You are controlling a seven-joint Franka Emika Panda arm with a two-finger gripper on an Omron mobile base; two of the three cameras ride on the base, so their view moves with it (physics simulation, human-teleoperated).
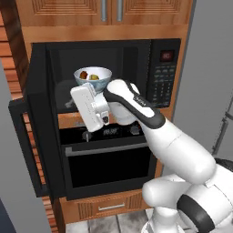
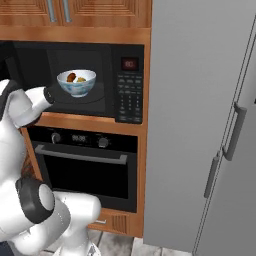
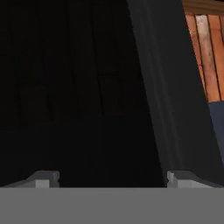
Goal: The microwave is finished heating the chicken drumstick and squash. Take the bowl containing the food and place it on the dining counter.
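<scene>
The microwave (image 1: pixel 163 77) (image 2: pixel 129 90) stands open, its dark door (image 1: pixel 38 118) swung out to the left. Inside sits the white, blue-patterned bowl (image 1: pixel 93 78) (image 2: pixel 76 84), holding the reddish-brown chicken drumstick (image 1: pixel 83 74) (image 2: pixel 71 77) and the yellowish squash (image 1: pixel 94 77) (image 2: pixel 81 79). My white hand (image 1: pixel 89 107) hangs in front of the opening, just below the bowl and slightly left of it, apart from it. In the hand view my gripper (image 3: pixel 111 177) is open, its tips wide apart with nothing between them, facing a dark surface. The dining counter is out of view.
A black oven (image 1: pixel 109 159) (image 2: pixel 85 170) with knobs and a bar handle sits right under the microwave. Wooden cabinets (image 1: pixel 104 11) run above. A tall grey fridge (image 2: pixel 200 125) stands to the right. The open door juts out at the left.
</scene>
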